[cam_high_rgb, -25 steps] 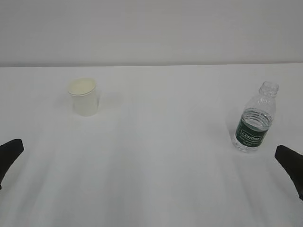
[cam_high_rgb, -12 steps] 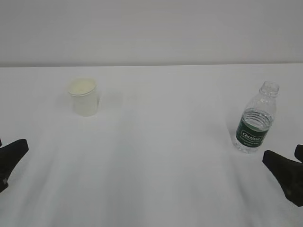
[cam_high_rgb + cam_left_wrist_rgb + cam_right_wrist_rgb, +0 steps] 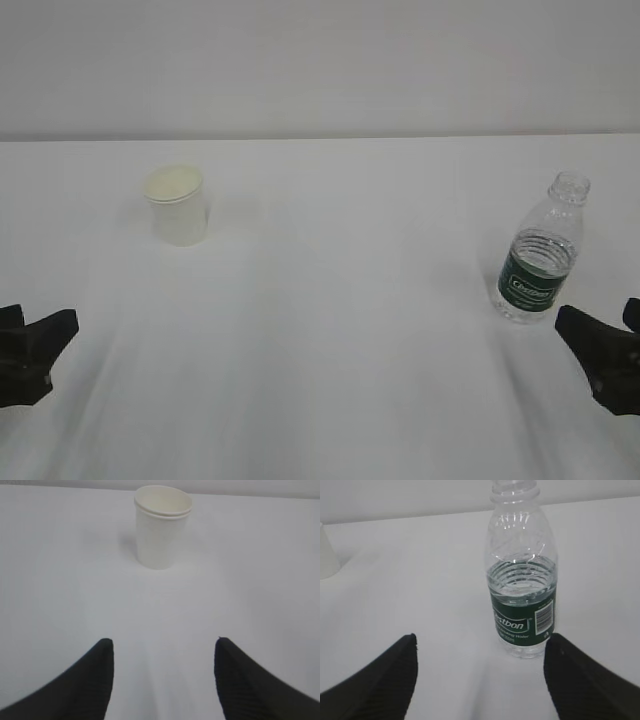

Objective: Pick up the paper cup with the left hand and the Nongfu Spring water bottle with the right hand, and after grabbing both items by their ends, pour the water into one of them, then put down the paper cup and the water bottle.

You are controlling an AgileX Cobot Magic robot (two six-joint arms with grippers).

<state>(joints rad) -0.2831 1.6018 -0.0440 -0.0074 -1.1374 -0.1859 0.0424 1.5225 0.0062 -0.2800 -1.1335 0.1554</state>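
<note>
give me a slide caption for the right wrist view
Open right hand facing an uncapped, partly filled water bottle standing upright on the white table, not yet touching it.

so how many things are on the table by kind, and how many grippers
paper cup: 1
water bottle: 1
grippers: 2, the left gripper and the right gripper, both open and holding nothing
total: 4
</note>
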